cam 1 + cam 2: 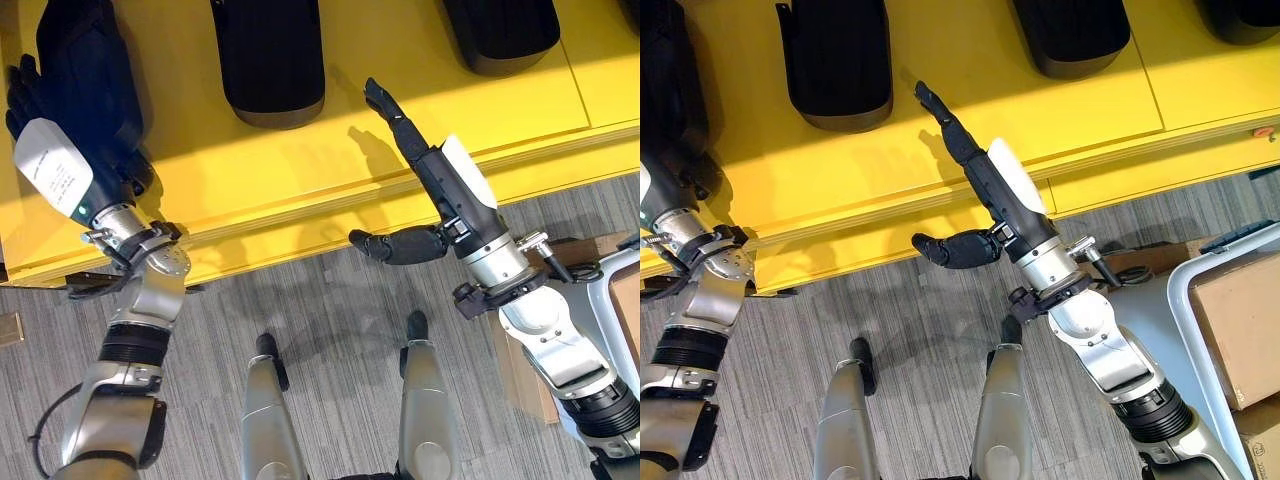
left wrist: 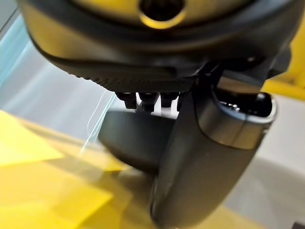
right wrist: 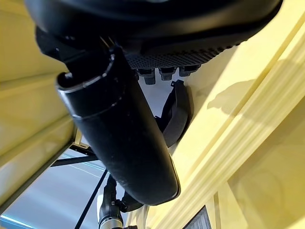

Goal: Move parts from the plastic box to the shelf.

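Three black parts (image 1: 268, 60) already sit on the yellow shelf (image 1: 300, 170). My left hand (image 1: 75, 90) rests over another part there; its grip I cannot tell. My right hand (image 1: 440, 190) is wide and empty.

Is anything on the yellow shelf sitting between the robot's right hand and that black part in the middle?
Nothing visible does. The right hand reaches over the yellow shelf with straight fingers, and bare shelf lies between them and the middle black part. The left hand rests on another black part at the shelf's left.
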Motion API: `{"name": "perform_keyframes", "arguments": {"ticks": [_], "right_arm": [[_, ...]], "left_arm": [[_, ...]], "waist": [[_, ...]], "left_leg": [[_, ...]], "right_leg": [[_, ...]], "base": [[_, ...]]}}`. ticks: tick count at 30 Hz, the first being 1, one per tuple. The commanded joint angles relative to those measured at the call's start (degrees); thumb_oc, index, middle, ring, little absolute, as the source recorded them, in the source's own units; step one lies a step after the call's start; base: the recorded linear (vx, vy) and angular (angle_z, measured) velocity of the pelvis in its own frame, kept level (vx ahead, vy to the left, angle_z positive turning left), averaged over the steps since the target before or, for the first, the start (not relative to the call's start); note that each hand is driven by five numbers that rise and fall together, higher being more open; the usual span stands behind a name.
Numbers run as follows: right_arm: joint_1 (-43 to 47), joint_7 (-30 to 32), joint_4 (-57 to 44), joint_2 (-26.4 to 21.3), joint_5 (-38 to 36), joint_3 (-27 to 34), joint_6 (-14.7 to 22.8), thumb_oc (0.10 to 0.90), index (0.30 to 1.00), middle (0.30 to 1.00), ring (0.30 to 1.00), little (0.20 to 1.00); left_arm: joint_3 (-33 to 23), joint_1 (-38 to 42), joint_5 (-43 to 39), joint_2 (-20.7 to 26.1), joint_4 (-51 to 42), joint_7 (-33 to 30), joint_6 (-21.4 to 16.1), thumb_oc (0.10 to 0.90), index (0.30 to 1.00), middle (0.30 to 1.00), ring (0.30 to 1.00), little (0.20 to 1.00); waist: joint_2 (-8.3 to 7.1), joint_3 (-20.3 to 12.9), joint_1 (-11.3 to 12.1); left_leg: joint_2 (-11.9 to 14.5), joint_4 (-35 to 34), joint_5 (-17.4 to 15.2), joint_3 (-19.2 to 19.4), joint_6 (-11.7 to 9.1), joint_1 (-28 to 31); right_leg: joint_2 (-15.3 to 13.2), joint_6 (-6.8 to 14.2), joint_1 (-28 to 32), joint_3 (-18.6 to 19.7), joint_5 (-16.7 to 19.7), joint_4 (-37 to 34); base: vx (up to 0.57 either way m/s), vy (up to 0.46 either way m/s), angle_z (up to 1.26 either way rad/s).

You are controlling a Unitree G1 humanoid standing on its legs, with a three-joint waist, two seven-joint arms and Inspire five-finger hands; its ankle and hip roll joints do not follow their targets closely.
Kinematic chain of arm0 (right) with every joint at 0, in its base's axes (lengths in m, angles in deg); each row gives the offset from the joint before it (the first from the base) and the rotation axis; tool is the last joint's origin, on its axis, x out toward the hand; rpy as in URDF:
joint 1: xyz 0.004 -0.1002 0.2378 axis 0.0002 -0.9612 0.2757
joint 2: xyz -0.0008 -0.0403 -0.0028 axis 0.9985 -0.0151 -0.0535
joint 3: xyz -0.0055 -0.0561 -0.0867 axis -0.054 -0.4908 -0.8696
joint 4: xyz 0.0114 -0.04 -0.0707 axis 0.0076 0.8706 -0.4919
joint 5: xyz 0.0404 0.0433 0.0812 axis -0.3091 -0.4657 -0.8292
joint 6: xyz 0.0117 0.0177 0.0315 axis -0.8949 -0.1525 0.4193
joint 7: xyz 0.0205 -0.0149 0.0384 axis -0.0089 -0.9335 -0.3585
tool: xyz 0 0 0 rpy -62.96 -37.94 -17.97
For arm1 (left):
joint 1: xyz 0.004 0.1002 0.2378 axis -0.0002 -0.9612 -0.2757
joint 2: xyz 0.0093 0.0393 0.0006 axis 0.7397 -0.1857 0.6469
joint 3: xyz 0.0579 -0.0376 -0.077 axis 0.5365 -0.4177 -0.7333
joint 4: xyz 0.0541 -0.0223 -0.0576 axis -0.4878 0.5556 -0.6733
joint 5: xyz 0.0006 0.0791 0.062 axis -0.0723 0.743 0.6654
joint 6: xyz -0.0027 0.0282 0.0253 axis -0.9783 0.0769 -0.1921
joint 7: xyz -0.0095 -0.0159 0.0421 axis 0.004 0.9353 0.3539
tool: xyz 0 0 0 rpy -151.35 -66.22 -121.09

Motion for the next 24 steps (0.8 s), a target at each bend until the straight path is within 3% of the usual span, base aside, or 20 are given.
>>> {"name": "perform_keyframes", "arguments": {"ticks": [1, 10, 21, 24], "right_arm": [[4.1, 3.03, -4.88, 2.43, 0.44, 4.23, 6.14, 0.9, 1.0, 1.0, 1.0, 1.0], [4.58, 2.86, -4.88, 2.12, -0.12, 4.04, 5.8, 0.9, 1.0, 1.0, 1.0, 1.0], [5.12, 2.38, -5.07, 1.72, -0.95, 3.36, 5.3, 0.9, 1.0, 1.0, 1.0, 1.0], [5.45, 2.2, -4.96, 1.64, -1.09, 2.9, 4.94, 0.9, 1.0, 1.0, 1.0, 1.0]], "left_arm": [[-0.75, 2.82, 6.1, 3.84, -5.65, -6.02, -4.19, 0.9, 1.0, 1.0, 1.0, 1.0], [-1.76, 4.46, 7.73, 4.83, -4.82, -10.12, -5.22, 0.9, 1.0, 1.0, 1.0, 1.0], [-1.64, 6.7, 10.35, 7.47, -2.45, -12.32, -1.02, 0.9, 1.0, 1.0, 1.0, 1.0], [-1.37, 7.01, 10.15, 8.43, -1.33, -12.85, -1.5, 0.9, 1.0, 1.0, 1.0, 1.0]], "waist": [[-1.43, -2.44, -0.06], [-1.56, -3.01, -0.6], [-1.23, -3.22, -1.09], [-1.05, -3.32, -1.13]], "left_leg": [[-2.76, -5.42, 2.65, 0.14, 3.57, -1.05], [-2.54, -5.32, 2.38, 0.74, 3.6, -1.02], [-2.37, -5.31, 2.33, 1.22, 3.61, -0.83], [-2.43, -5.4, 2.28, 1.32, 3.66, -0.6]], "right_leg": [[3.83, -8.75, 3.48, -2.87, -11.95, 8.07], [4.07, -9.0, 3.18, -2.61, -11.89, 7.91], [4.09, -9.08, 3.05, -2.26, -11.94, 8.06], [4.02, -9.06, 3.19, -2.32, -11.94, 7.91]], "base": [[0.0, 0.0, 0.0], [0.0, 0.0, 0.0], [0.0, 0.0, 0.0], [0.0, 0.0, 0.0]]}}
